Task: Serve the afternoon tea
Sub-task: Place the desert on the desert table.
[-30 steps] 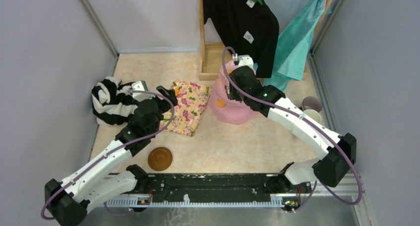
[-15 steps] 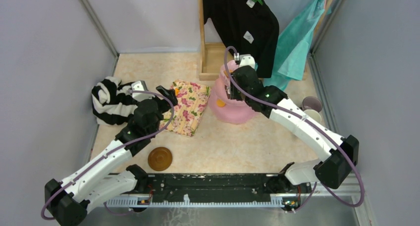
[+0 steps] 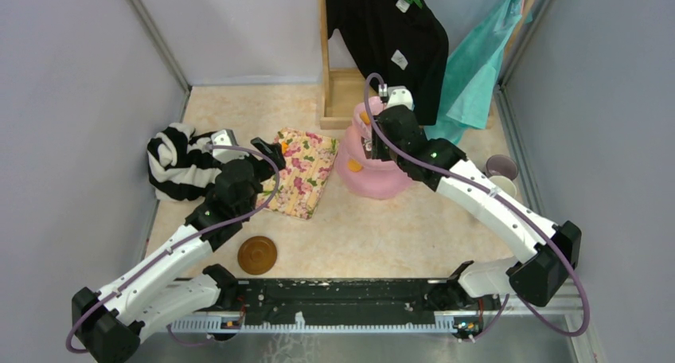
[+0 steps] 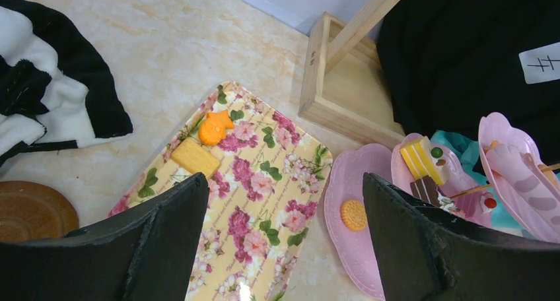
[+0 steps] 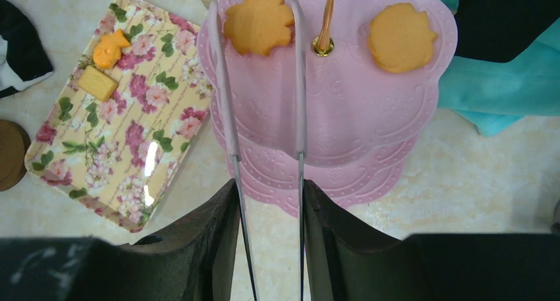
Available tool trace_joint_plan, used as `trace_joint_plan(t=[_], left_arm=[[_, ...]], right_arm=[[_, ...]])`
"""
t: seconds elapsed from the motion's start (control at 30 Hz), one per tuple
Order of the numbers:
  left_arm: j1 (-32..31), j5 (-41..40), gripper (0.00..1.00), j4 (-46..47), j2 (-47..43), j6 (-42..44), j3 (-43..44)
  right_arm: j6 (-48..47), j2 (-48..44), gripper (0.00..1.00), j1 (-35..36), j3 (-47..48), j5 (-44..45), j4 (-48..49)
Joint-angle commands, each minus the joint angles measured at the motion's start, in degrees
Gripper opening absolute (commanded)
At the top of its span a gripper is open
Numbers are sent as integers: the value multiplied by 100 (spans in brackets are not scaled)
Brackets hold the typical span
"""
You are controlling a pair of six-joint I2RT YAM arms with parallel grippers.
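Orange pastry (image 5: pixel 259 22) — edges behind right jaws

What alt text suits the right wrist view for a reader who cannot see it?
The right tool straddles an orange flower-shaped cookie on the top tier of the pink cake stand, a second orange cookie lying past the gold centre post. Beside the stand, a floral-print tray holds an orange fish pastry and a yellow block.

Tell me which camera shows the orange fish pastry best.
Left wrist: the fish pastry lies large and sharp on the floral tray, beside a yellow block, its outline plain. The right wrist view shows it smaller, near the top left corner. The top view is too distant to make it out.
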Motion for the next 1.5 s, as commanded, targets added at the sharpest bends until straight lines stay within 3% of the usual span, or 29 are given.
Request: trace_joint_plan(t=[0.0, 1.47], left_arm=[[38, 58, 91, 43, -6, -41, 39], [47, 33, 90, -8, 115, -71, 131]], right_arm=[[41, -288, 37, -26, 166, -37, 271], [-29, -600, 38, -24, 1, -30, 165]])
